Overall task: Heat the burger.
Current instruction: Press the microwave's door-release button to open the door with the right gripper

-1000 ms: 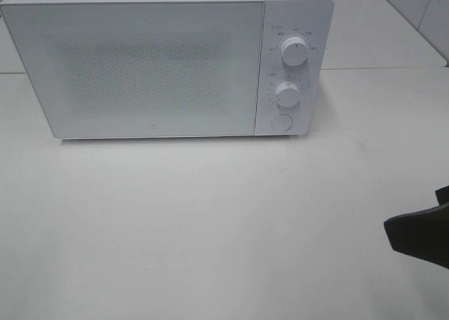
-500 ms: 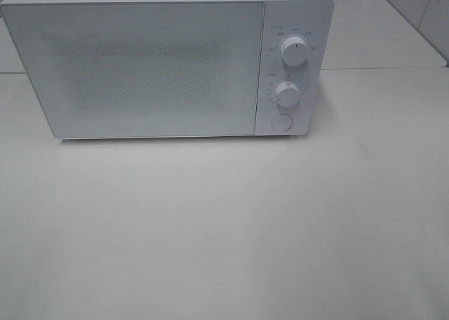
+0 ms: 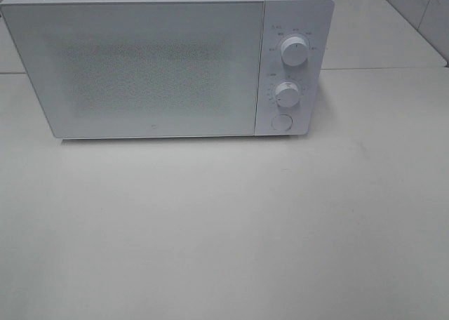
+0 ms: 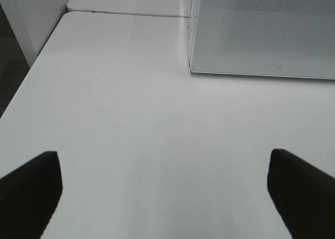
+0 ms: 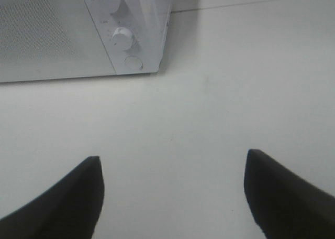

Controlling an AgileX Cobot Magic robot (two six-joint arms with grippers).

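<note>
The burger is out of view in every frame. A white microwave stands at the back of the white table with its door shut; it also shows as the microwave in the left wrist view and the microwave in the right wrist view. Neither arm appears in the exterior high view. My left gripper hangs over bare table in front of the microwave's left corner, open and empty. My right gripper is open and empty above the table, short of the microwave's knob side.
Two round knobs and a round button sit on the microwave's right panel. The table's left edge drops to a dark floor. A tiled wall runs along the far right.
The right gripper's dark finger, seen at the right edge of the exterior high view a second ago, has withdrawn out of that view. The microwave has not moved.
</note>
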